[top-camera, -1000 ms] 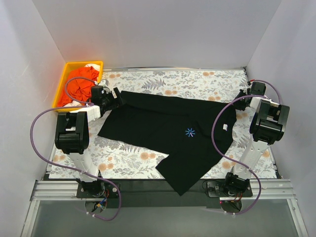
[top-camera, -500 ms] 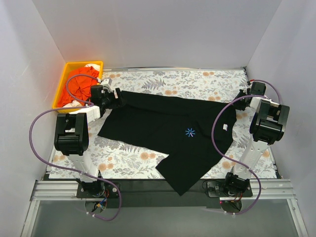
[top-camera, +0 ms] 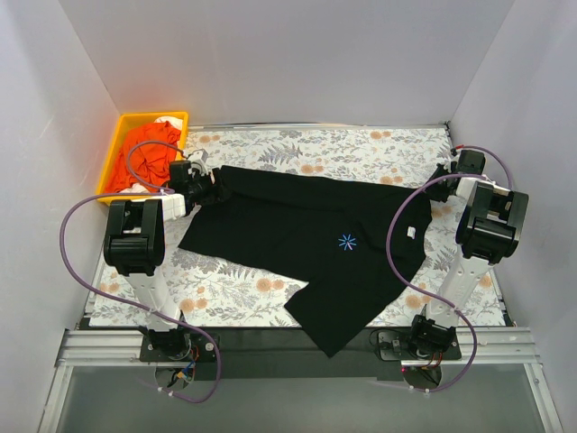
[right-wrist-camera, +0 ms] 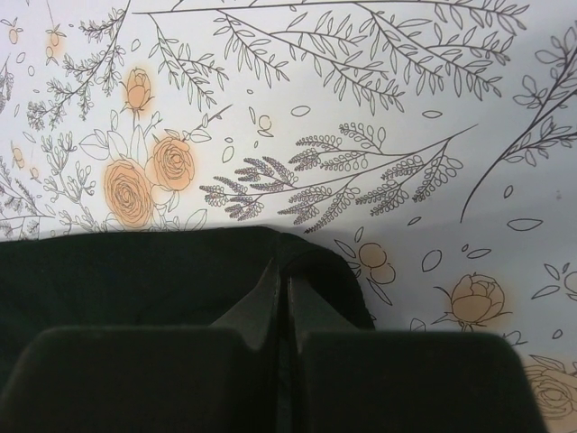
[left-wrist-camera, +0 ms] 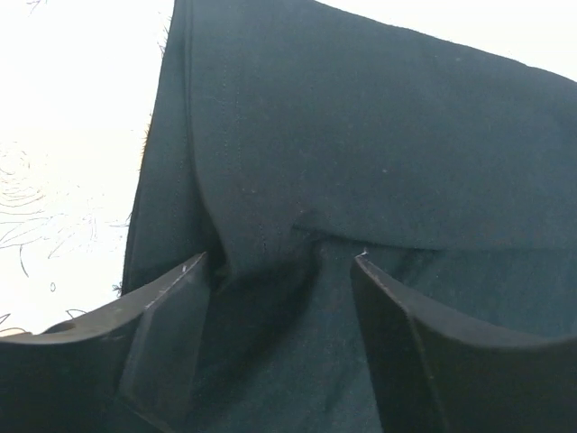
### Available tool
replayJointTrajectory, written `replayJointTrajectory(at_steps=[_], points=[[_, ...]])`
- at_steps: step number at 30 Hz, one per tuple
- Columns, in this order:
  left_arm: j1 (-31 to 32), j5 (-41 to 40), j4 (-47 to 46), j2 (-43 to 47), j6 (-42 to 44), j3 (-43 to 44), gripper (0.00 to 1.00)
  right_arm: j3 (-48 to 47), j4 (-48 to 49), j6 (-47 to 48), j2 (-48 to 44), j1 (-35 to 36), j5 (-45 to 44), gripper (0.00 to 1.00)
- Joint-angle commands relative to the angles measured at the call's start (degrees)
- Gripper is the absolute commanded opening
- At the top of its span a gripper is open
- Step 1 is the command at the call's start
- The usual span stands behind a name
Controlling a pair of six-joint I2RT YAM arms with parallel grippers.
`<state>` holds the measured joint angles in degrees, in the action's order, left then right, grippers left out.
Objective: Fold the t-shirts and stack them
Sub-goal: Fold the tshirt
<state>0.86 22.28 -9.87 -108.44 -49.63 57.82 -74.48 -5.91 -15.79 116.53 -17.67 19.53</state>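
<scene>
A large black t-shirt [top-camera: 306, 234] lies spread on the floral table, with a tiny blue starburst print [top-camera: 347, 241] and a white neck label [top-camera: 411, 232]. My left gripper [top-camera: 211, 184] is at the shirt's far left corner. In the left wrist view it [left-wrist-camera: 278, 266] is open and low over the black cloth [left-wrist-camera: 361, 135], with a raised fold between its jaws. My right gripper [top-camera: 442, 177] is at the shirt's far right corner. In the right wrist view it [right-wrist-camera: 283, 271] is shut on the shirt's edge [right-wrist-camera: 135, 271].
A yellow tray [top-camera: 153, 115] at the back left holds an orange t-shirt [top-camera: 144, 153] and some white cloth. White walls enclose the table on three sides. The shirt's lower part hangs over the near table edge [top-camera: 252, 321].
My left gripper has shifted slightly over the shirt's left corner and its arm has turned a little. The right arm and the shirt have not visibly moved.
</scene>
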Motion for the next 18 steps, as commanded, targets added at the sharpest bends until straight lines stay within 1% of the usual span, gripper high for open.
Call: replayJointTrajectory(at_steps=[1, 3, 4, 9, 12, 13, 14, 15, 18], points=[[0.0, 1.3, -0.5, 0.1, 1.5, 1.8, 0.57, -0.7, 0.5, 1.1, 0.7, -0.5, 0.6, 0.01], [0.0, 1.2, -0.5, 0.2, 1.6, 1.7, 0.54, -0.7, 0.5, 1.1, 0.8, -0.5, 0.6, 0.01], [0.0, 1.1, -0.5, 0.2, 1.7, 1.6, 0.49, -0.8, 0.5, 1.0, 0.8, -0.5, 0.6, 0.01], [0.0, 1.0, 0.3, 0.5, 2.2, 1.9, 0.34, -0.7, 0.5, 1.2, 0.9, -0.5, 0.4, 0.01], [0.0, 0.8, 1.4, 1.1, 2.6, 2.2, 0.17, -0.7, 0.5, 1.2, 0.9, -0.5, 0.3, 0.01], [0.0, 0.6, 2.0, 1.3, 2.9, 2.6, 0.14, -0.8, 0.4, 1.3, 0.9, -0.5, 0.2, 0.01], [0.0, -0.3, 3.4, 1.6, 3.1, 2.8, 0.05, -0.8, 0.4, 1.3, 0.8, -0.5, -0.1, 0.01], [0.0, -1.1, 4.2, 1.8, 3.2, 3.4, 0.00, -0.8, 0.4, 1.4, 0.8, -0.5, -0.3, 0.01], [0.0, -4.4, 9.2, 2.6, 3.7, 6.4, 0.00, -1.0, 0.4, 1.7, 0.9, -0.5, -0.9, 0.01]])
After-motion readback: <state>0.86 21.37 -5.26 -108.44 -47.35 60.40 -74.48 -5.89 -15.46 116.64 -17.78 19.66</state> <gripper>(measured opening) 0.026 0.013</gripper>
